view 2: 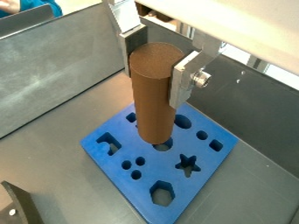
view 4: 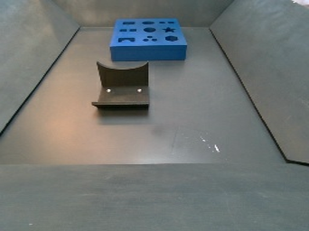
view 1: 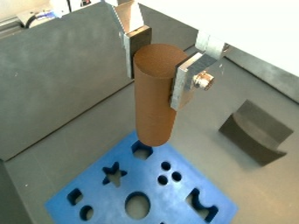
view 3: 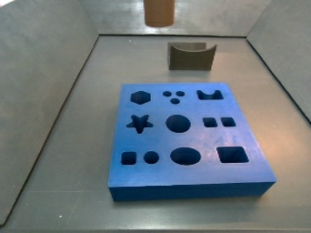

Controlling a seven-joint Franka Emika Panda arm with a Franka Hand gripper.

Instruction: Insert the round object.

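My gripper (view 1: 160,70) is shut on the round object (view 1: 155,101), a plain brown cylinder peg held upright near its flat top end; both wrist views show this (view 2: 158,63). The silver fingers (view 2: 186,77) clamp its sides. The peg (view 2: 151,96) hangs above the blue board (view 2: 163,175), a block with several shaped holes, and its lower end hides part of the board. In a side view only the peg's lower end (view 3: 159,11) shows, high above the floor beyond the board (view 3: 183,191). The gripper is out of both side views.
A grey-brown block with a curved notch (view 3: 190,55) stands on the floor a little away from the board; it also shows in a wrist view (view 1: 254,131) and a side view (view 4: 121,86). Grey walls enclose the floor (view 4: 169,135). The board (view 4: 148,50) lies at one end.
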